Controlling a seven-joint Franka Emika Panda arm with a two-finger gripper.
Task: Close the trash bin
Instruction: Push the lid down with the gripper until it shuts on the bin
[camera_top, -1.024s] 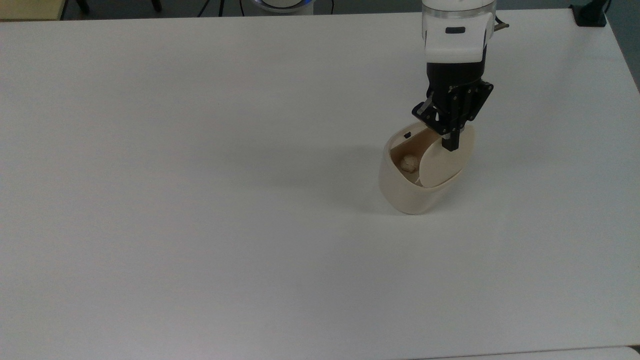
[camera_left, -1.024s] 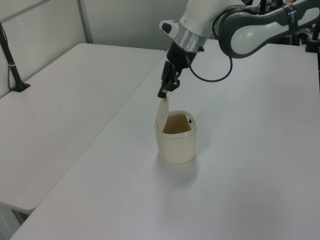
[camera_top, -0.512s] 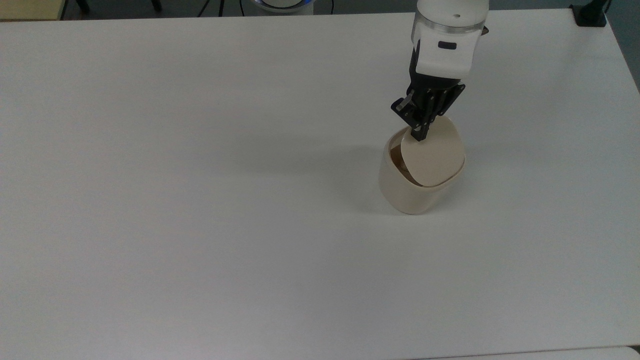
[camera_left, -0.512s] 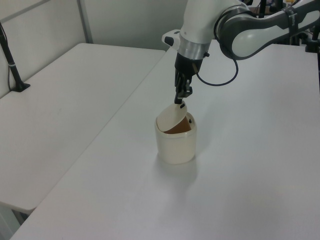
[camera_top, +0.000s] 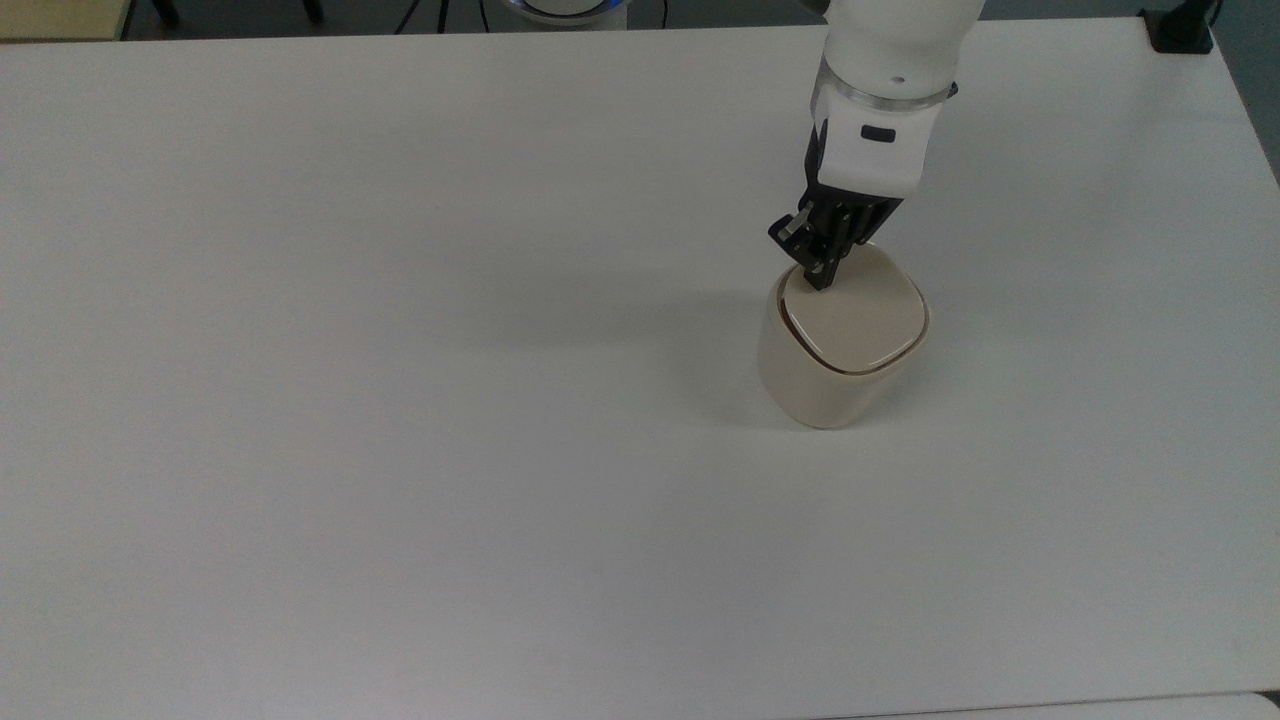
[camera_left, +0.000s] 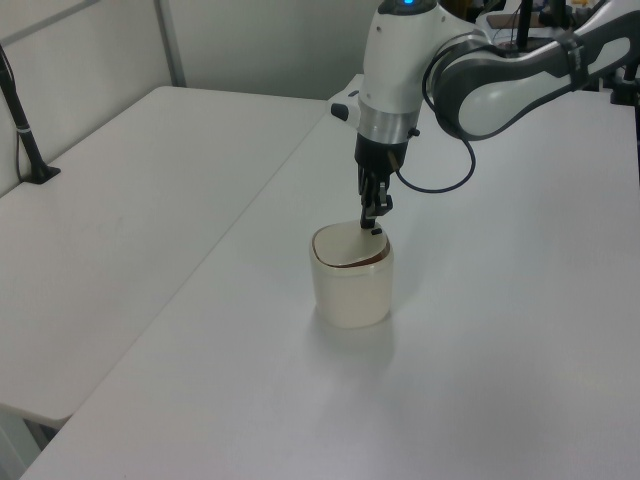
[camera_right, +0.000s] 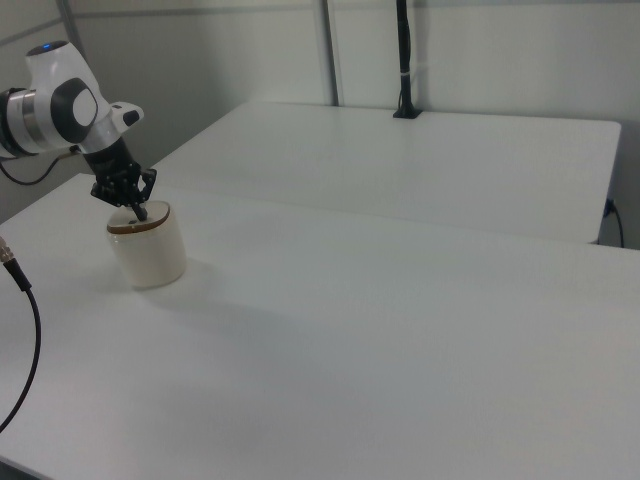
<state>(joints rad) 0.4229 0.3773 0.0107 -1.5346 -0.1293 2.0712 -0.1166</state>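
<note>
Where the top view looks down on the white table (camera_top: 400, 400), the trash bin (camera_top: 838, 350) stands toward the top view's right, upright, with its lid (camera_top: 856, 318) lying nearly flat on the rim and a thin dark line left along the edge. The gripper (camera_top: 821, 277) points down onto the lid's far-left corner, its black fingers drawn close together at the tip and touching the lid; they pinch nothing between them.

From the left view, the trash bin (camera_left: 350, 280) sits near the middle of the table (camera_left: 500, 350), and the gripper (camera_left: 372, 225) comes straight down onto the far edge of the lid (camera_left: 345, 246), beside a small black mark. A black cable (camera_left: 440, 175) loops off the arm's wrist.

On the right view's left, the trash bin (camera_right: 147, 245) stands near the table's far-left part, the gripper (camera_right: 139, 212) resting on its top. A second white table (camera_right: 400, 160) lies beyond, with a black post (camera_right: 404, 60) rising from its far edge.
</note>
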